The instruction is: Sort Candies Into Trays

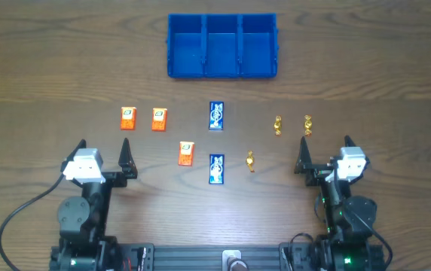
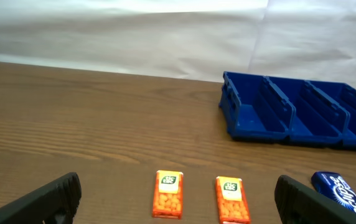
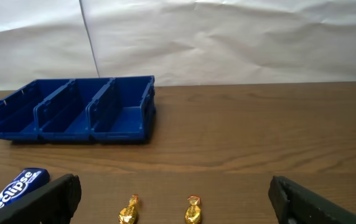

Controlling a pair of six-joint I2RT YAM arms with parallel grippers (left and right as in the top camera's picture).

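Observation:
A blue tray with three compartments stands at the back middle of the table, also seen as the tray and the tray. Three orange candy boxes, two blue packs and three gold wrapped candies lie in front of it. My left gripper stands open near the front left, nothing between its fingers. My right gripper stands open at the front right, holding nothing. Two orange boxes lie ahead of the left fingers.
The wooden table is bare on the far left and far right. A white backdrop rises behind the table's far edge. A black cable loops beside the left arm's base.

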